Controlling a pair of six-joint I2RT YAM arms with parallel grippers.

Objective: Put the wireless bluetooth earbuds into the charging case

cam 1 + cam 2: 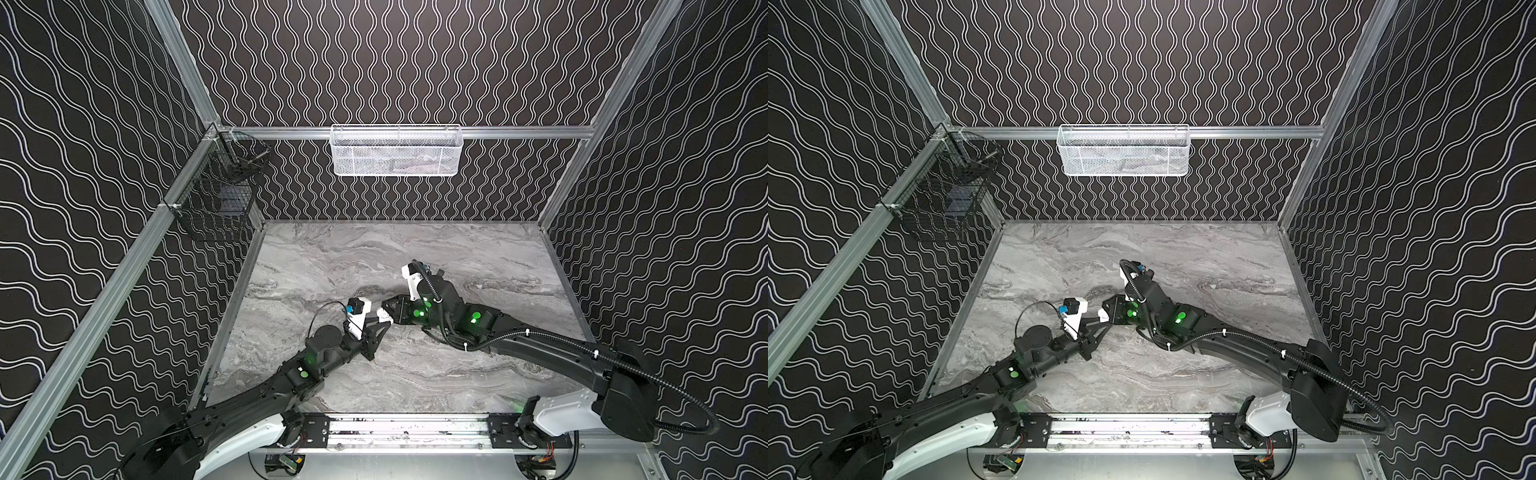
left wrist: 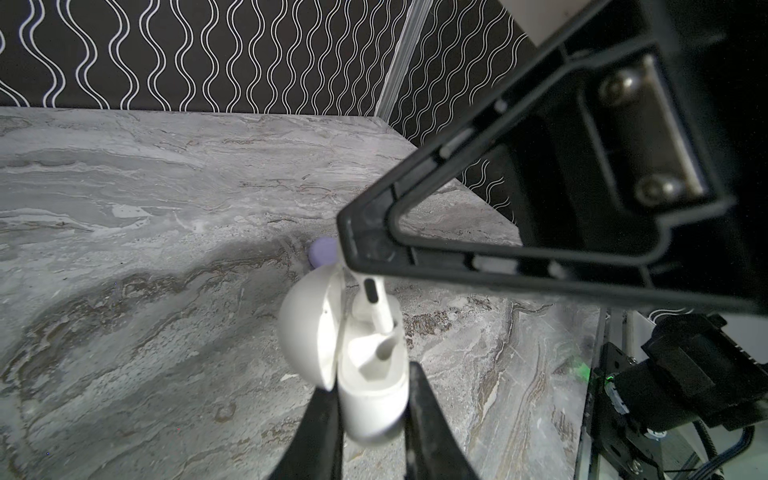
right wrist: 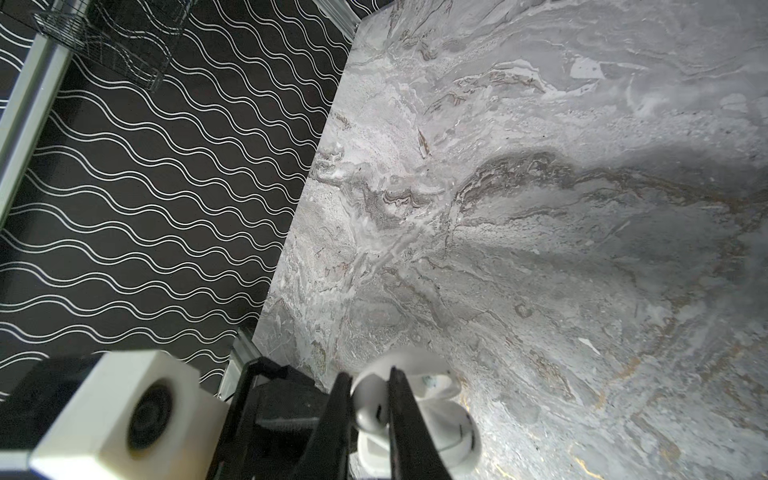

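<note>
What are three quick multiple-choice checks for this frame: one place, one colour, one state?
1. Where is the white earbud?
A. in the left gripper
B. in the right gripper, over the charging case
C. shut inside the case

2. What colour is the case that the left gripper holds?
A. white
B. lilac
C. black

3. The case's lid is:
A. shut
B. detached
C. open

Answers:
1. B: the earbud's stem points down from the right gripper, just above the case.
2. A: the body clamped by the left gripper is white.
3. C: the lid stands swung aside on its hinge in the left wrist view.
</note>
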